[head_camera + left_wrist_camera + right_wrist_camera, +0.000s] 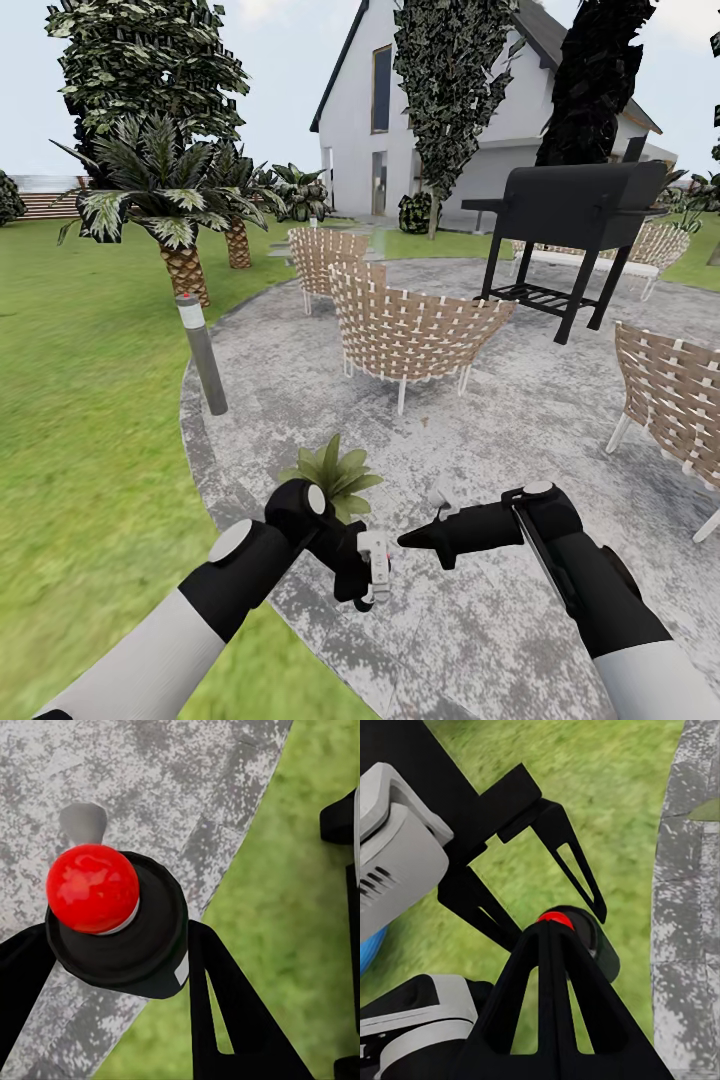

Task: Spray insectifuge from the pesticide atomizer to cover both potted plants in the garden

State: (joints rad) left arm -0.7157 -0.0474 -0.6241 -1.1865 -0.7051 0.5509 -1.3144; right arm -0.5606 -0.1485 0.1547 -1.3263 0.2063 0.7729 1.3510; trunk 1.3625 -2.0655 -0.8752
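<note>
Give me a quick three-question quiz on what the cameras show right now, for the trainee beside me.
1. Multiple choice: what sits between the fingers of the left end effector? A) a garden trowel B) the pesticide atomizer C) nothing
2. True or false: the potted plant near the arms stands out on the grass.
3. Fill in: seen from the left wrist, the atomizer's round cap is coloured ____.

Key
1. B
2. False: it stands on the paved patio, near its edge.
3. red
</note>
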